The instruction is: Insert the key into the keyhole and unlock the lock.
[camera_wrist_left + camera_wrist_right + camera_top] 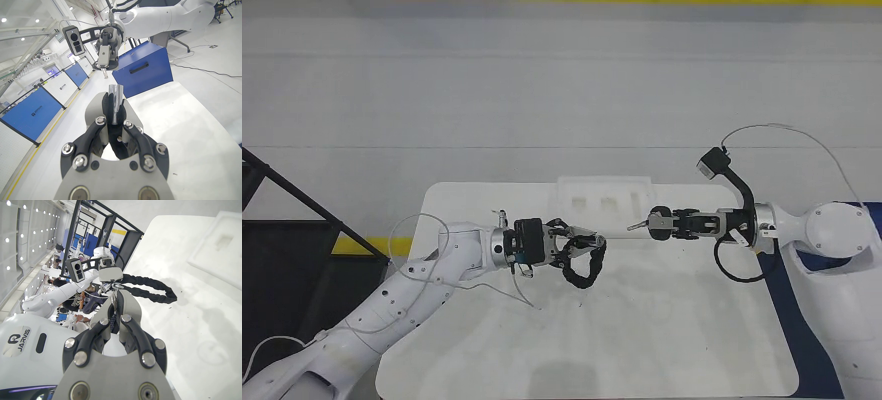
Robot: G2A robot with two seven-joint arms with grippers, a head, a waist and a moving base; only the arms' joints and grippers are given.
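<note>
Left gripper [587, 243] clamps lock [115, 100] steady, facing key [104, 74]; right gripper [654, 220] clamps key, aligned just beside lock, ready for insertion.

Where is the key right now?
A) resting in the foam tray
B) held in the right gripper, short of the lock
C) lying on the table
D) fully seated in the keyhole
B: the key juts from the right gripper, with a clear gap between its tip and the chrome cylinder of the lock held in the left gripper.
</note>
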